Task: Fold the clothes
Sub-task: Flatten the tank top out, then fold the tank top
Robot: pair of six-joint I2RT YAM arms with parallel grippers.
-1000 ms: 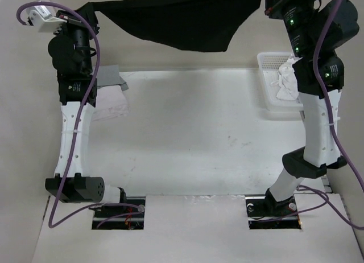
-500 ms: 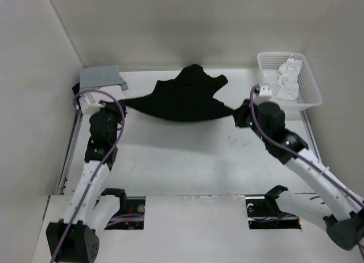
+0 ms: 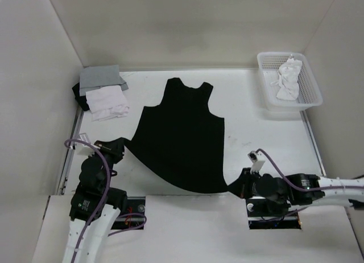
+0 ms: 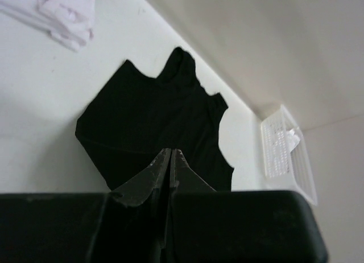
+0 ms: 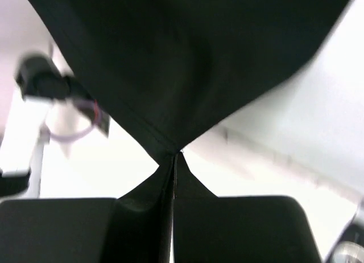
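The black sleeveless top [image 3: 182,138] lies partly on the middle of the table [image 3: 250,138], with its scoop neck and straps toward the far edge and its flared hem held up toward the near edge. The left gripper [image 3: 118,147] is well above the table at the near left and is clamped on the left hem corner. The right gripper [image 3: 234,187] pinches the right hem corner at the near edge. A white mesh basket [image 3: 311,86] holding a crumpled white cloth [image 3: 287,81] stands in the far right corner. In the far left corner a grey fabric piece [image 3: 99,78] rests beside a folded white cloth [image 3: 108,102].
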